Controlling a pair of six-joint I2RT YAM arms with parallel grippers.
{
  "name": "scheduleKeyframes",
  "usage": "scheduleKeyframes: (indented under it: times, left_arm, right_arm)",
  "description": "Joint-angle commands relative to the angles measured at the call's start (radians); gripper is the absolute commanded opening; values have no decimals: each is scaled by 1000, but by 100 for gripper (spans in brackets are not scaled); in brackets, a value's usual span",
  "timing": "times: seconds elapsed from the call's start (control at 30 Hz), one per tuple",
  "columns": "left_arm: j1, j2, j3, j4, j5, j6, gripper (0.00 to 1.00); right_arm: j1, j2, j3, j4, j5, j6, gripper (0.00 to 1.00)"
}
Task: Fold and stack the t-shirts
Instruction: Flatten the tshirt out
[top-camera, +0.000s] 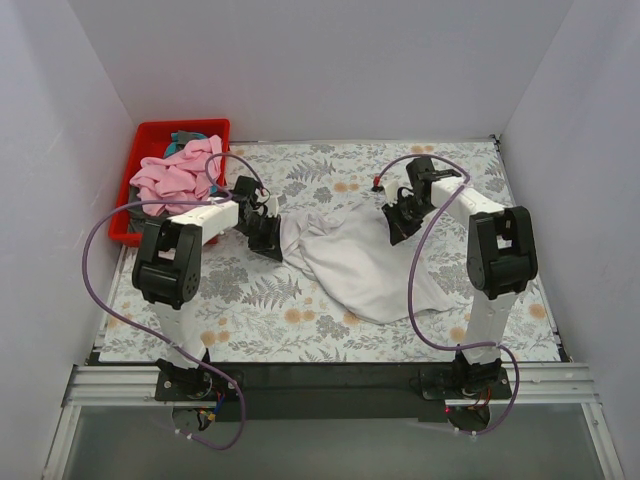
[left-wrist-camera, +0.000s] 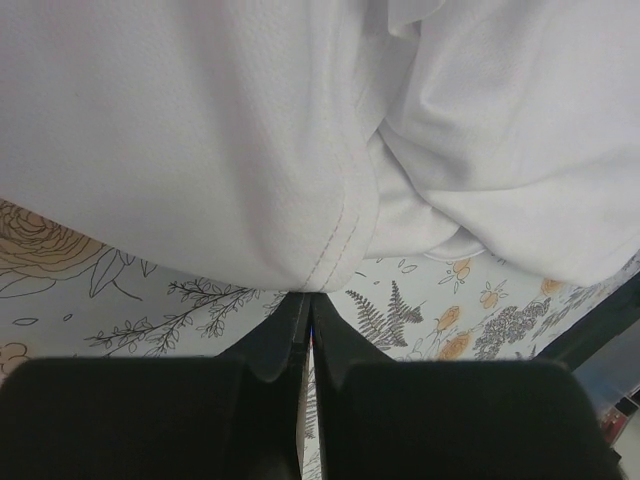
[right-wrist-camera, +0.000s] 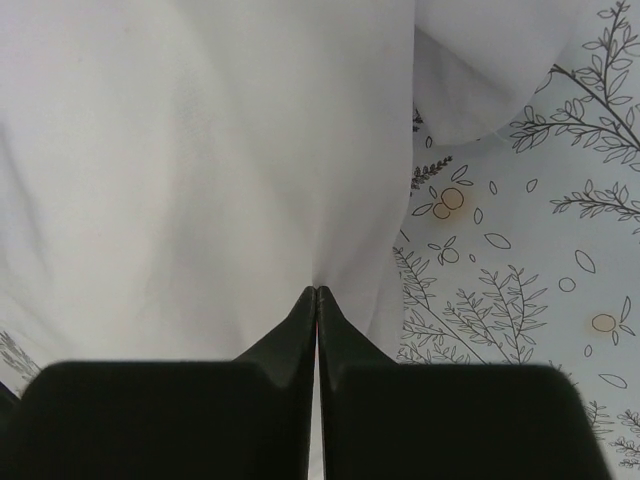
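White cotton t-shirt (top-camera: 350, 265), large and rumpled, lies in the middle of the table, held at two edges by the arms.

Nearest the camera, a silver metal frame rail (top-camera: 320, 390) runs along the table's edge. Just behind it a black base strip (top-camera: 330, 375) carries both arm mounts. Purple cables (top-camera: 95, 260) loop from the mounts up along each arm.

Beyond the strip, a pale floral-printed table cover (top-camera: 250, 300) with grey ferns and orange blossoms spans the whole surface. The white cotton t-shirt spreads over its centre and sags toward the near right in loose folds.

The left gripper (top-camera: 272, 240) meets the shirt's left edge. In the left wrist view its black fingers (left-wrist-camera: 285, 330) are pressed together, pinching a stitched hem. The right gripper (top-camera: 395, 225) is at the shirt's far right edge. In the right wrist view its fingers (right-wrist-camera: 340, 330) are closed tight on the fabric, which hangs wide across the frame above the patterned cover.

At the far left corner, a red rectangular plastic bin (top-camera: 150, 130) sits on the table. It holds a crumpled pink t-shirt (top-camera: 180, 170) heaped inside and a scrap of teal cloth (top-camera: 186, 136) behind that.

Plain white walls (top-camera: 330, 60) enclose the table at the back and on both sides.
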Motion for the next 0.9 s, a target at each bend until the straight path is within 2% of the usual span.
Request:
scheduleKeyframes:
  times: [0.0,0.23,0.53,0.6,0.63,0.67,0.7,0.73,0.77,0.8,0.87]
  left_arm:
    - [5,-108,49,15,-22,9,0]
    - [53,-167,111,9,-53,13,0]
    - [108,-156,157,0,-75,6,0]
    - [108,-147,155,-7,-59,6,0]
    - [108,-144,157,-12,-40,9,0]
    - [108,-134,158,-20,-24,15,0]
    - [108,-133,163,-38,-13,24,0]
    - [108,-133,164,-44,2,24,5]
    - [108,-139,161,-50,35,36,14]
    - [108,-145,157,-49,45,39,31]
    - [108,-156,151,-49,65,50,45]
  right_arm:
    - [11,-73,-14,6,-41,-1,1]
    - [93,-144,-93,8,-98,-12,1]
    - [354,-265,-208,5,-193,2,1]
    - [396,-265,-209,0,-260,19,2]
    - [381,-260,-193,-1,-273,35,18]
    - [361,-259,-173,-1,-282,42,25]
    - [298,-256,-130,0,-300,51,46]
    - [257,-256,-102,-1,-315,57,56]
    - [215,-242,-75,0,-331,87,61]
    - [175,-231,-50,3,-331,106,62]
    - [92,-197,5,2,-304,137,61]
